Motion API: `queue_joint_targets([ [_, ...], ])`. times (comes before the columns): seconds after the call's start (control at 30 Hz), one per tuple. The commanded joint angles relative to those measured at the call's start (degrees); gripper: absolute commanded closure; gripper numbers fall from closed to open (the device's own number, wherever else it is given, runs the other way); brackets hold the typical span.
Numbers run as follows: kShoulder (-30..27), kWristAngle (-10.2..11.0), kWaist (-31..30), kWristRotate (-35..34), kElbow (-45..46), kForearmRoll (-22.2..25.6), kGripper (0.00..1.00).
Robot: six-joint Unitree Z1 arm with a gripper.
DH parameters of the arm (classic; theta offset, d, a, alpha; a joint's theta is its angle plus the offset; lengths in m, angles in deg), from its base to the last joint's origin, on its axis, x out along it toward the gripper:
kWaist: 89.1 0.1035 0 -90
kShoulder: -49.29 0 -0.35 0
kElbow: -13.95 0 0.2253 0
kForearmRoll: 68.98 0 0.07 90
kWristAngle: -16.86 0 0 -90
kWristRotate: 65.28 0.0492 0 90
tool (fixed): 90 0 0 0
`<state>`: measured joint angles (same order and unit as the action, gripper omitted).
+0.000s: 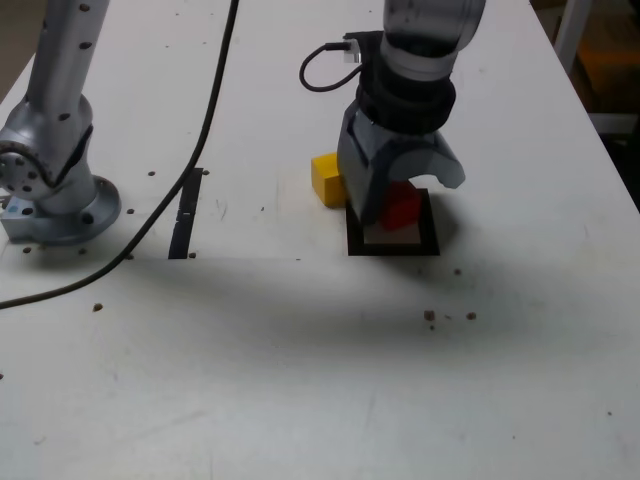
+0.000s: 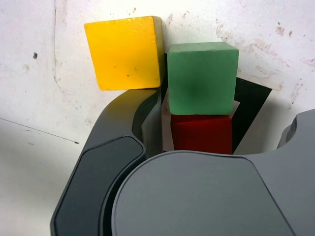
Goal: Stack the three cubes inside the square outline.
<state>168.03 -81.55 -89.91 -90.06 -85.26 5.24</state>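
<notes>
A green cube (image 2: 202, 78) is sitting beside a red cube (image 2: 202, 133), and the pair is standing inside the square outline (image 1: 432, 240) of black tape. The blocks are not stacked yet. Both are small, plain, solid-coloured blocks with crisp edges; in the wrist view the green one is lying right next to the red. In the exterior view only the red cube (image 1: 402, 208) is showing, as the arm is hiding the green one.

The gripper (image 1: 400, 200) is hanging straight down over the pair with its dark jaws spread wide on either side. It appears to be gripping nothing, though whether a jaw is brushing the blocks is hard to tell.

The yellow cube (image 1: 328, 180) is lying on the white tabletop (image 1: 300, 380) just outside the outline, on the exterior view's left, close beside the pair. It is probably also waiting to be stacked.
</notes>
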Motion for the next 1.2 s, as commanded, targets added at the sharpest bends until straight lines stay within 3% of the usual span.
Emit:
queue_joint_targets([
  [0.0,0.0,-0.3,0.0,0.7,0.0,0.4,0.22],
  [0.43,0.7,-2.5,-1.4,2.3,-2.3,5.0,0.41],
  [0.8,2.9,-2.4,-2.0,2.9,-4.4,5.3,0.44],
  [1.17,2.0,-2.2,-2.5,4.5,-6.0,7.1,0.62],
])
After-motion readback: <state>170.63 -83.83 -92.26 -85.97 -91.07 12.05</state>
